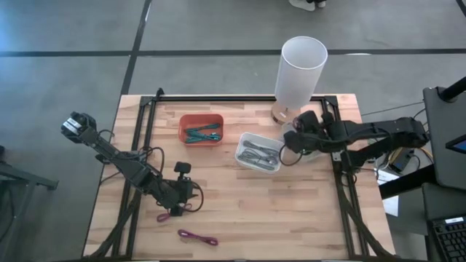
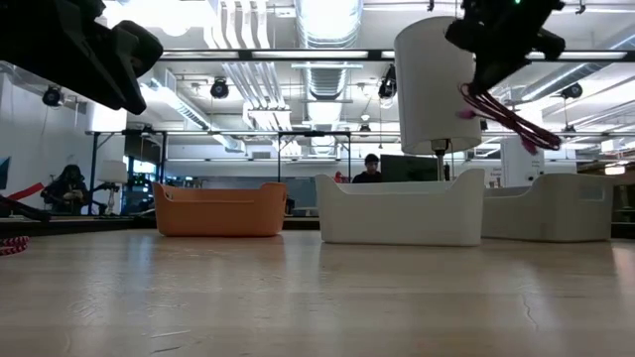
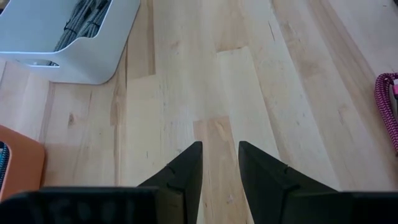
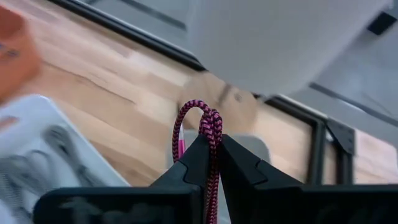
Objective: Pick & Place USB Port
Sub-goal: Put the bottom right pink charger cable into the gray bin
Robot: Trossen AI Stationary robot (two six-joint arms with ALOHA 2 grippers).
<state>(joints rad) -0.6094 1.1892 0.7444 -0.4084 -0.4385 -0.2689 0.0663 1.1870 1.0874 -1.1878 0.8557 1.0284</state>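
Observation:
My right gripper point(image 1: 286, 146) is shut on a pink braided USB cable point(image 4: 200, 118), raised above the table by the right end of the white bin point(image 1: 258, 151). In the low view the cable point(image 2: 508, 115) hangs below this gripper point(image 2: 493, 61). My left gripper point(image 3: 219, 171) stands open over bare wood at the near left point(image 1: 183, 193) and touches nothing. A second pink cable point(image 1: 170, 213) lies on the table close to it, seen also in the left wrist view point(image 3: 388, 106). A third pink cable point(image 1: 198, 237) lies by the near edge. My right gripper pinches the pink cable between its two fingers at a bend point(image 4: 213, 134), and a small loop point(image 4: 189, 115) stands out past the fingertips. The fingers slant downward, coming from the table's right side. The rest of the cable point(image 2: 516, 124) hangs slack below, clear of the table.
The white bin holds grey cables point(image 1: 256, 154). An orange bin point(image 1: 201, 129) with teal cables stands left of it. A tall white cylinder point(image 1: 300, 71) rises at the far right on a round wooden base. Black frame rails point(image 1: 342, 182) run along the table's sides.

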